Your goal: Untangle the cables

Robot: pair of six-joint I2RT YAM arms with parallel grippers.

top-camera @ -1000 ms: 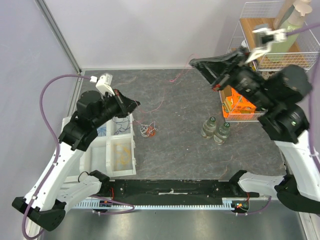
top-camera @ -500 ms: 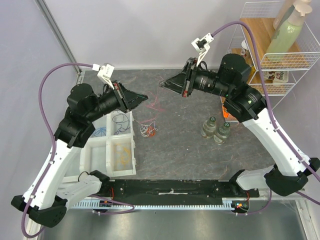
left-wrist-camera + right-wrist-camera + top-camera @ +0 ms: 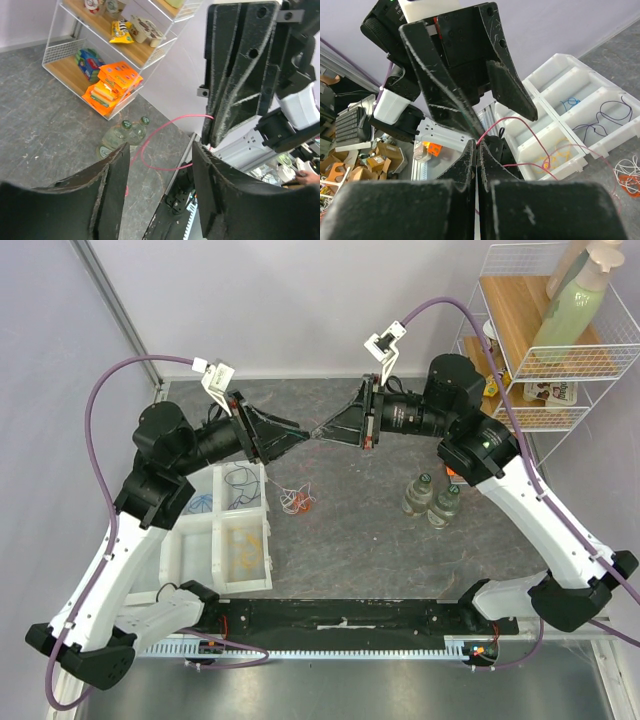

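R gripper (image 3: 320,432) is up over the back-mid table (image 3: 370,550), jaws pressed shut on a thin pink wire (image 3: 520,121) that loops down toward the tabletop. L gripper (image 3: 298,432) is tip-to-tip w/ it, fingers spread wide, nothing clamped. R tip sits right by one L finger. Other cables: white/orange bunch (image 3: 297,501) lies on table beside white tray (image 3: 214,558); blue, dark & yellow ones are in tray compartments.

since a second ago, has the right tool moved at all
Yes. The right tool, shut on a pink cable, has swung left, away from the wire shelf, right up to the left tool.
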